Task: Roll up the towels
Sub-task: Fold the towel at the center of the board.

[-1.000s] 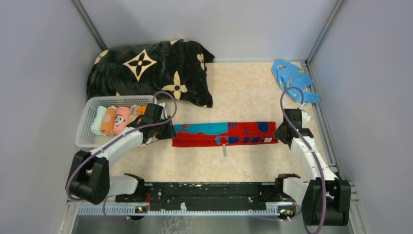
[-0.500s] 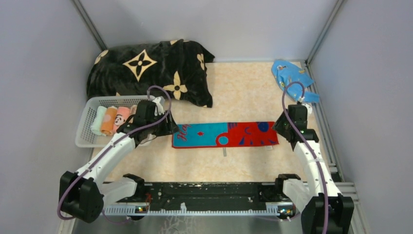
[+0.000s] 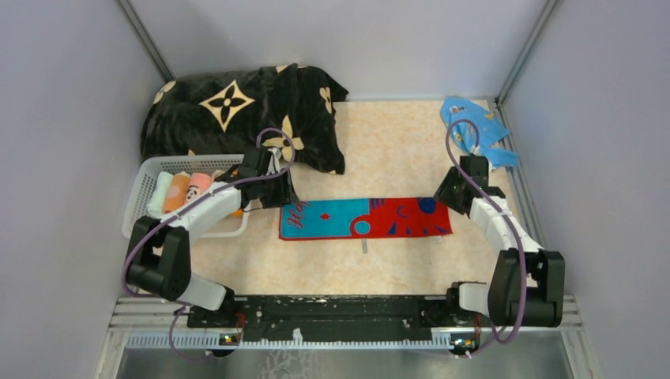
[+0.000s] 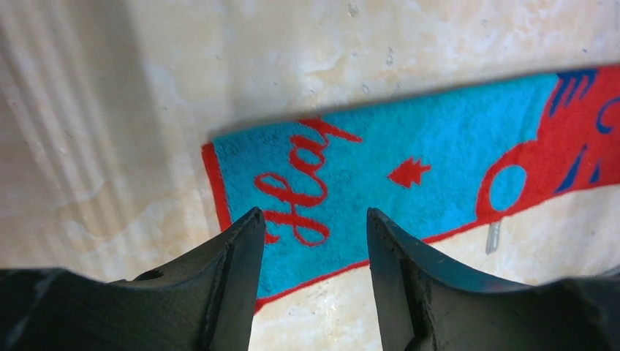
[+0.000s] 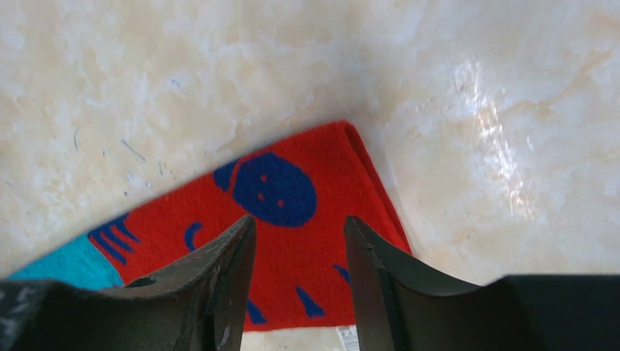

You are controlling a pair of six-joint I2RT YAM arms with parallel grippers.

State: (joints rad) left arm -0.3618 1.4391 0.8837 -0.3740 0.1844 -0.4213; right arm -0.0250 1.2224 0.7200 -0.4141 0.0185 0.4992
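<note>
A red-and-teal printed towel (image 3: 365, 219) lies folded lengthwise along the middle of the table. My left gripper (image 3: 280, 192) hovers open just above its teal end (image 4: 409, 153). Between the left gripper's (image 4: 314, 213) fingers there is nothing. My right gripper (image 3: 444, 195) hovers open over the red end (image 5: 322, 168). The right gripper's (image 5: 299, 219) fingers are likewise empty. Rolled towels stand side by side in a white basket (image 3: 139, 223) at the left: pale green (image 3: 160, 192), orange (image 3: 177, 192) and pink with a panda (image 3: 197, 185).
A large black plush blanket (image 3: 237, 110) with beige flowers fills the back left, right behind the basket. A crumpled blue cloth (image 3: 474, 126) lies in the back right corner. Grey walls close in both sides. The towel's white label (image 3: 364, 245) sticks out at its near edge.
The towel was a narrow folded strip held at both ends; it now lies folded lengthwise with its upper layer flat. Both grippers opened, let go and drew back toward the far side.
</note>
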